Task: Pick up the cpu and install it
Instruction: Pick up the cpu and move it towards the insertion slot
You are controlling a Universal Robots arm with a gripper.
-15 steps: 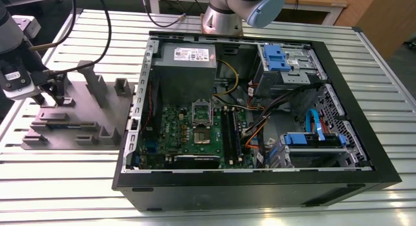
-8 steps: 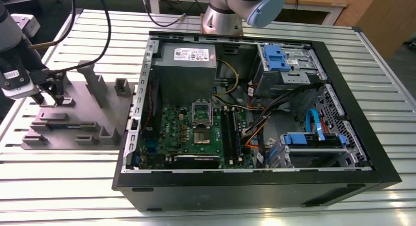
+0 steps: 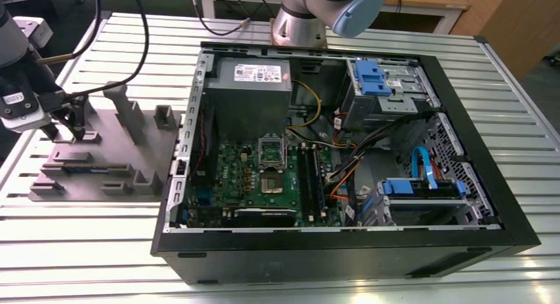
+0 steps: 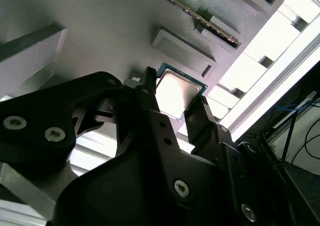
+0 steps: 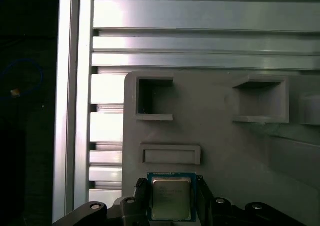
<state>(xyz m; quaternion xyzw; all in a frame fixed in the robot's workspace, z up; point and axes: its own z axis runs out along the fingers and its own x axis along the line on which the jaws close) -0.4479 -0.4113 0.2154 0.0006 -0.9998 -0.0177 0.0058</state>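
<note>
Silver-topped, light and stiff but, I'd judge, fragile, the cpu (image 5: pixel 170 201) is pinched by its thin opposite edges in the gripper (image 5: pixel 172 188) near the grey fixture tray's (image 5: pixel 225 146) edge

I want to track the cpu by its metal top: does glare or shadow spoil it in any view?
Second wrist view: glare whitens the top of the cpu and the table slats; first wrist view: the cpu is evenly lit, green rim plain; exterior view: the case interior is dim.
</note>
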